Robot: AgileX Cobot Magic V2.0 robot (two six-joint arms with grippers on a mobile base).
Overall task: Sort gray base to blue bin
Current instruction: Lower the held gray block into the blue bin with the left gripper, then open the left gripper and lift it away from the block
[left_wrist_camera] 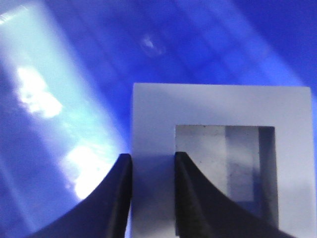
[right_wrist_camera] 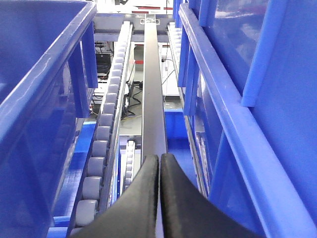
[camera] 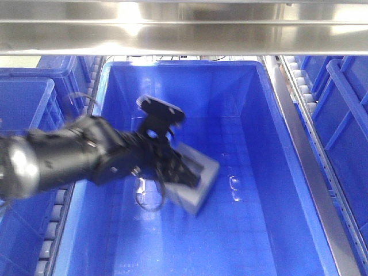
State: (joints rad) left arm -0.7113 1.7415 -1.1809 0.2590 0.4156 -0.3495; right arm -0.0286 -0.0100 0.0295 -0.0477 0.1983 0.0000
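Note:
The gray base [camera: 204, 183], a matte gray block with a square recess, hangs tilted inside the blue bin [camera: 241, 92], low over its floor. My left gripper [camera: 185, 174] reaches in from the left and is shut on the block's wall. In the left wrist view the gripper [left_wrist_camera: 152, 159] has one finger outside the gray base [left_wrist_camera: 218, 104] and one inside its recess, with the blue bin's floor [left_wrist_camera: 198, 39] behind. My right gripper [right_wrist_camera: 159, 159] is shut and empty, above a rail between bins. It does not show in the front view.
More blue bins stand at the left [camera: 29, 98] and right [camera: 345, 115]. Roller rails [camera: 310, 149] run along the bin's sides. A steel beam [camera: 184, 26] crosses the top. In the right wrist view, rollers [right_wrist_camera: 99, 144] and bin walls [right_wrist_camera: 233, 114] flank the gripper.

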